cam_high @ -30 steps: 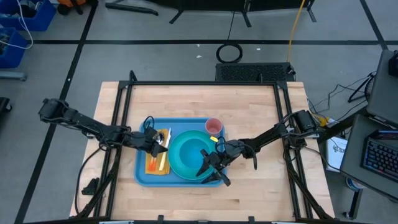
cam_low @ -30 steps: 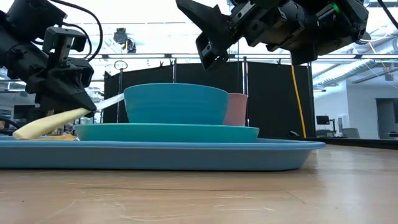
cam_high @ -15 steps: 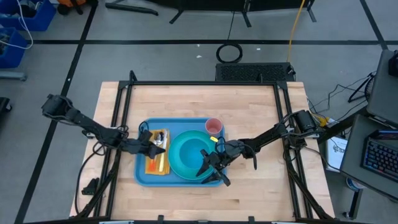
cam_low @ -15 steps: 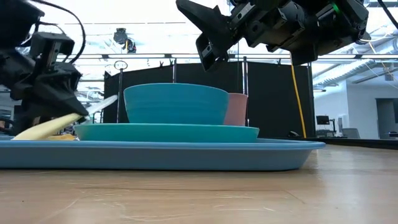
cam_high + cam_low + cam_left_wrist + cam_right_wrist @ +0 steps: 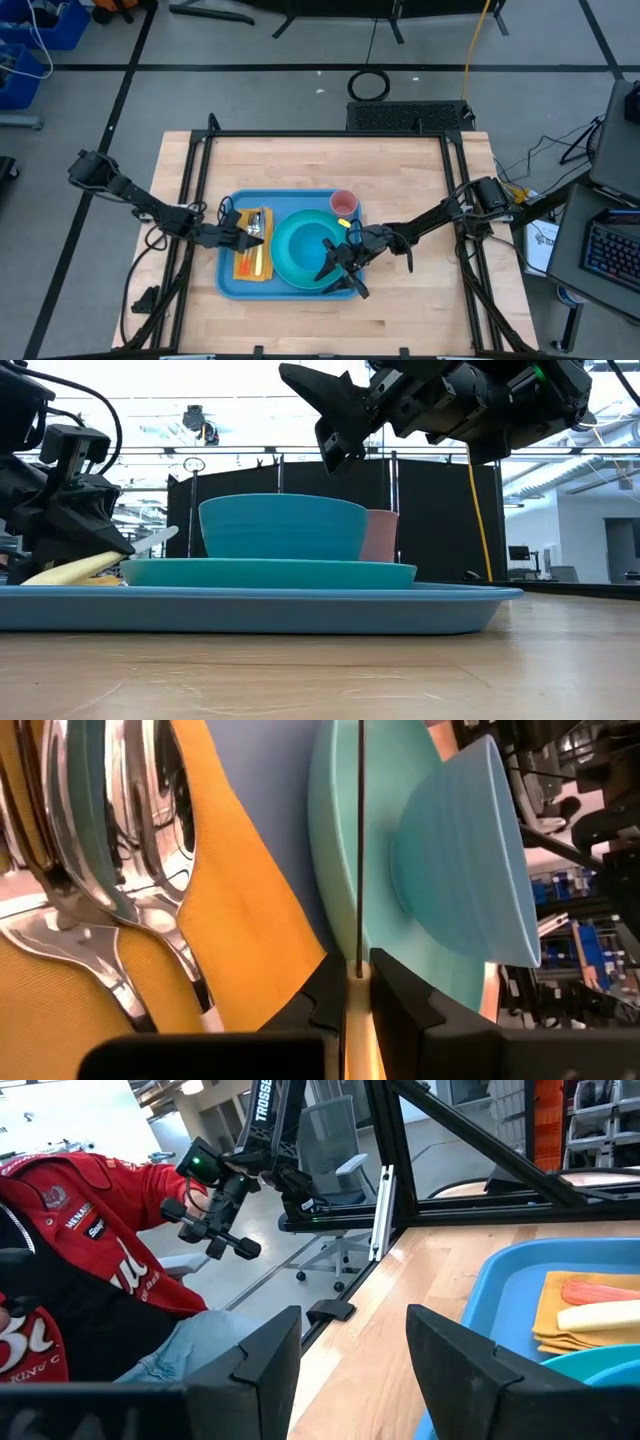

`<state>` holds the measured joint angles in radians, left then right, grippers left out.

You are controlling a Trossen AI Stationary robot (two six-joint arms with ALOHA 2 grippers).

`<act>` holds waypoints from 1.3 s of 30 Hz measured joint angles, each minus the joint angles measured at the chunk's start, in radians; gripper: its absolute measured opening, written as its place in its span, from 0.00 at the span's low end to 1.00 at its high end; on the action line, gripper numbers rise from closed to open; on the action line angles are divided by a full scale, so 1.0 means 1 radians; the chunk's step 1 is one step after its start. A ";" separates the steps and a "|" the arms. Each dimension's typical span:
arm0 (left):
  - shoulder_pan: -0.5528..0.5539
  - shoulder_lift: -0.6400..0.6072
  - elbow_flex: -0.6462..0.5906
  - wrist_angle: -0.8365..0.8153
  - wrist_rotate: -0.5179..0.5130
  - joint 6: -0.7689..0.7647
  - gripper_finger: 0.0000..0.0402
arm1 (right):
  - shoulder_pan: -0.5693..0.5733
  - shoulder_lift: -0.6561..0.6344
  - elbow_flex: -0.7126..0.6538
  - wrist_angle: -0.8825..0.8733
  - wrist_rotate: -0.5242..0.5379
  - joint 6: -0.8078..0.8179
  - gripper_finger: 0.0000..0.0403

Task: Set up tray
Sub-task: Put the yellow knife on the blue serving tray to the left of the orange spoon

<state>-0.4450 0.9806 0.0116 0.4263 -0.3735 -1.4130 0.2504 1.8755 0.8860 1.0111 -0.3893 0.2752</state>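
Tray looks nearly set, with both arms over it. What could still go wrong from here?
The left gripper holds the knife low beside the other cutlery on the orange napkin; pulling away could drag either askew. The open right gripper hovers over the teal plate near the bowl; dipping could knock it across the tray.

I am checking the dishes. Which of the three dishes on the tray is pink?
The small cup, at the far right corner of the tray. The plate and the bowl on it are both teal.
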 joint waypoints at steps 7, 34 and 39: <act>0.000 0.000 0.000 -0.026 0.019 -0.022 0.11 | 0.000 0.000 0.000 0.000 0.000 0.000 0.42; -0.001 0.001 -0.001 -0.011 0.034 -0.082 0.13 | 0.005 0.000 0.000 0.000 0.000 0.000 0.42; -0.001 0.001 0.000 -0.020 0.039 -0.084 0.21 | 0.005 0.000 0.000 0.000 0.000 0.000 0.42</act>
<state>-0.4458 0.9813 0.0113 0.4065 -0.3344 -1.4967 0.2554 1.8755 0.8860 1.0111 -0.3897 0.2756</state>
